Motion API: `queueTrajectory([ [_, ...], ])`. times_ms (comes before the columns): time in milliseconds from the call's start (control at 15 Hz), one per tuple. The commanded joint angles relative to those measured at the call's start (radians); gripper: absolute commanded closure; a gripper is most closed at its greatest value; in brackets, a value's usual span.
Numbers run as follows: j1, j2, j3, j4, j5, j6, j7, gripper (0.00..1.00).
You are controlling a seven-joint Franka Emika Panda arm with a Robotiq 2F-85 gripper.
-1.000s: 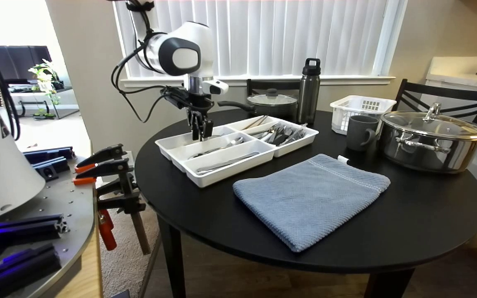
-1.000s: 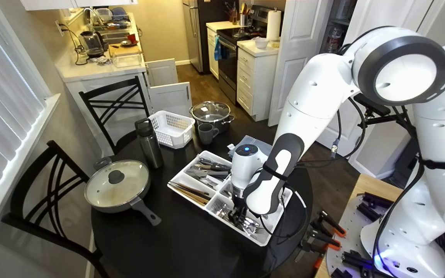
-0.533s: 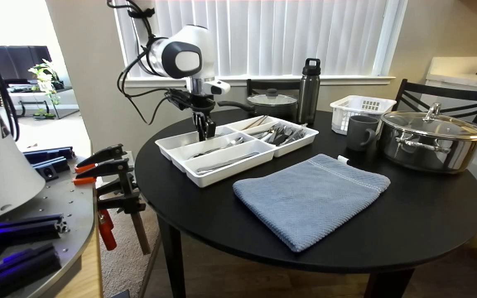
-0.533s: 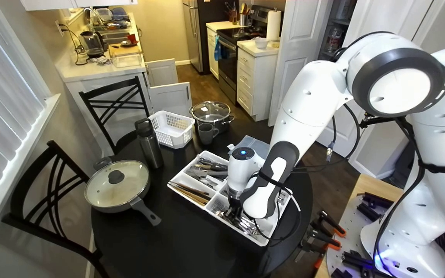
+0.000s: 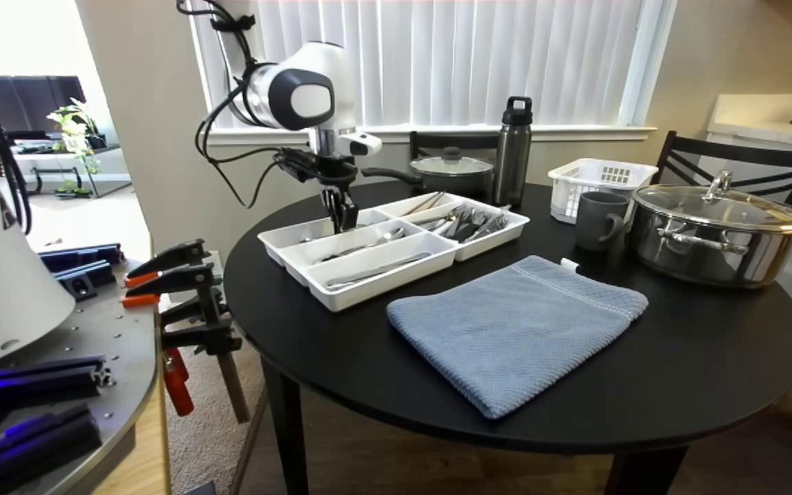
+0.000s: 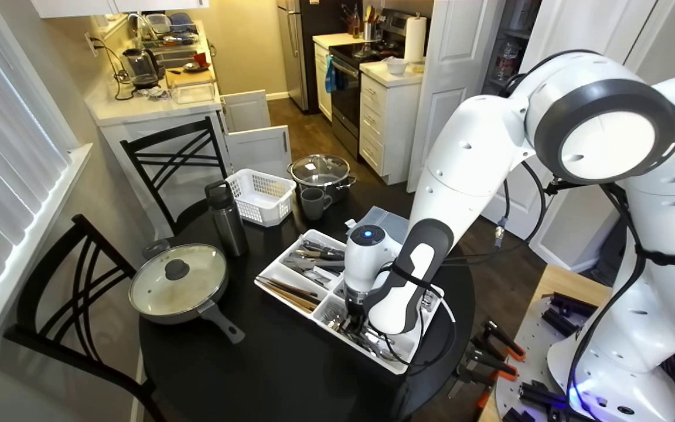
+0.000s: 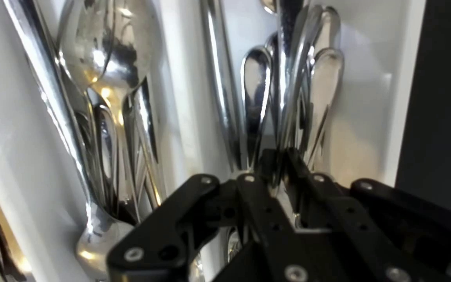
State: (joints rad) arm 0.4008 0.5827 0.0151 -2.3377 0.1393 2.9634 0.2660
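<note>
A slim, polished silver metal utensil (image 7: 284, 129) is pinched in your end effector (image 7: 279, 162), its jaws narrow, within the white plastic divided tray (image 5: 396, 280) below it. Shiny silver metal spoons (image 7: 127, 55) lie one compartment over from your end effector; a folded blue cloth (image 5: 516, 333) rests well apart from it on the round black surface (image 5: 341, 357).

On the round black desk (image 5: 341, 344), a folded blue towel (image 5: 516, 330) is laid flat. A stainless-steel pot (image 5: 698, 253) is covered by a glass lid (image 5: 720, 207), and a dark gray mug (image 5: 595, 220) is set just beside it. A steel water bottle (image 5: 511, 165) is placed between a lidded pan (image 5: 458, 184) and a white perforated plastic basket (image 6: 254, 211).
</note>
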Motion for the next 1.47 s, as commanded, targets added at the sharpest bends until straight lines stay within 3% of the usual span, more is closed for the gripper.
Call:
queueTrajectory([
  [0, 0.026, -0.064, -0.027, -0.037, -0.028, 0.017, 0.042, 0.97],
  [200, 0.037, -0.144, -0.040, -0.062, -0.046, -0.005, 0.036, 0.97],
  [533, 0.004, -0.190, 0.005, -0.054, -0.067, -0.070, 0.018, 0.97],
  [733, -0.012, -0.167, 0.032, -0.039, -0.065, -0.120, 0.013, 0.97],
  [1000, -0.003, -0.104, 0.018, -0.025, -0.091, -0.187, 0.030, 0.97],
  [1400, -0.003, -0.045, 0.012, -0.006, -0.108, -0.161, 0.022, 0.97],
])
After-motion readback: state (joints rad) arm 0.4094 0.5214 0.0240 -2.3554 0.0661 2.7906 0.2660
